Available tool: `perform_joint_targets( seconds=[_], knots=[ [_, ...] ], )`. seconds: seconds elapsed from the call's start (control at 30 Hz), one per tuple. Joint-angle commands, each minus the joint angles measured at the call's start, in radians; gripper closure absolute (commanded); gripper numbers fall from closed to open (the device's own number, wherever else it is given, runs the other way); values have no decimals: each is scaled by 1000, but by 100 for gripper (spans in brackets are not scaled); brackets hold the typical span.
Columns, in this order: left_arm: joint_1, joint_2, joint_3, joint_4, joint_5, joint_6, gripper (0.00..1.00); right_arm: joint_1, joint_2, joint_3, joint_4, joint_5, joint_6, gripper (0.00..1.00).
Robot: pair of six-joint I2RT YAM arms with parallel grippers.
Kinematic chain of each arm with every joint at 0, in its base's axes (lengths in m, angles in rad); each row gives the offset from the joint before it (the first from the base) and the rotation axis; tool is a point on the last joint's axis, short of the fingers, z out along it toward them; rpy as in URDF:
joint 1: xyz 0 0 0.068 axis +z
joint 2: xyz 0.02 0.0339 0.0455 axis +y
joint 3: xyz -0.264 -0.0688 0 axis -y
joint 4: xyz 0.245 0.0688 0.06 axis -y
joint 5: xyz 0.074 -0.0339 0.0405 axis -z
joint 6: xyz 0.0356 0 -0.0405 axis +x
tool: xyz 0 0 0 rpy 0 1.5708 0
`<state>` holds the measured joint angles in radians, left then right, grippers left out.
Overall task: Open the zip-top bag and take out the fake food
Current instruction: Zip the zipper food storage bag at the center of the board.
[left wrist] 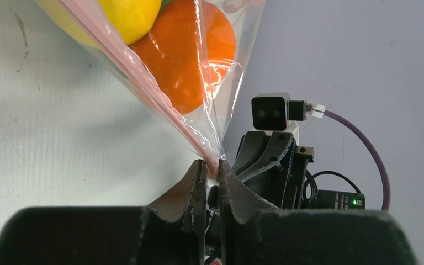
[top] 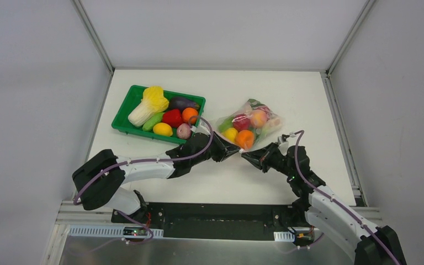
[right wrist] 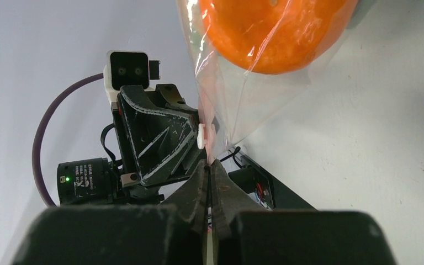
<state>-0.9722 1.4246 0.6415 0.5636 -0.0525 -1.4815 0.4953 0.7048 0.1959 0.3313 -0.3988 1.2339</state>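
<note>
Left gripper (left wrist: 211, 168) clenched on the bag (top: 248, 122), at the near corner where the pink zip strip (left wrist: 143, 83) runs down between its fingers. Right gripper (right wrist: 208, 165) also clenched on the bag's clear film, with the white tab (right wrist: 201, 135) just above its fingertips. The 2 grippers face each other tip to tip, nearly touching, at mid-table near the front.

The bag stretches from that pinched corner away toward the back right. Its far part is on the table (top: 287, 94); the near part is lifted. It is full: orange (top: 245, 138) nearest the grippers, yellow fruit (top: 231, 133) beside it, apple (top: 241, 121) and peach (top: 258, 117) further in, green bits at the edges.

Green tray (top: 122, 113) sits left of the bag, near but apart from it, holding cabbage (top: 150, 103), eggplant (top: 181, 102), pepper (top: 172, 117) and a few other pieces.

The table is white and matte, faintly scuffed in the left wrist view. Plain grey walls (top: 33, 83) on 3 sides, with an aluminium frame (top: 94, 36) at the corners. A black strip and a metal rail (top: 210, 229) run along the near edge by the arm bases.
</note>
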Motion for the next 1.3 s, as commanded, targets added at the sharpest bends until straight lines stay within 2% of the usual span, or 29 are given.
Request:
perform_joint_targets(
  seconds=[0.0, 0.33, 0.37, 0.47, 0.5, 0.57, 0.67, 0.8, 1.13, 1.27],
  knots=[
    [36, -42, -10, -3, -25, 19, 100, -17, -41, -7, -56, 28, -23, 100],
    [73, -51, -11, -33, -10, 40, 100, -64, -63, -9, -103, -24, -50, 100],
    [74, -46, -8, -25, 2, 40, 97, -65, -59, -4, -103, -29, -56, 100],
    [70, -18, 31, -26, 49, 39, 63, -66, -42, 11, -98, -38, -67, 100],
    [62, -8, 43, -27, 83, 35, 55, -66, -38, 16, -96, -39, -70, 100],
    [42, 8, 64, -27, 96, 27, 43, -68, -28, 26, -92, -41, -73, 100],
    [13, 34, 90, -43, 106, 3, 33, -70, -12, 39, -89, -47, -79, 100],
    [-11, 68, 110, -71, 117, -32, 33, -71, 1, 41, -70, -56, -72, 100],
    [-26, 100, 135, -147, 116, -53, 40, -75, 1, 51, -64, -65, -63, 100],
    [-25, 125, 127, -89, 107, -63, 47, -75, -3, 52, -64, -64, -59, 100]
  ],
)
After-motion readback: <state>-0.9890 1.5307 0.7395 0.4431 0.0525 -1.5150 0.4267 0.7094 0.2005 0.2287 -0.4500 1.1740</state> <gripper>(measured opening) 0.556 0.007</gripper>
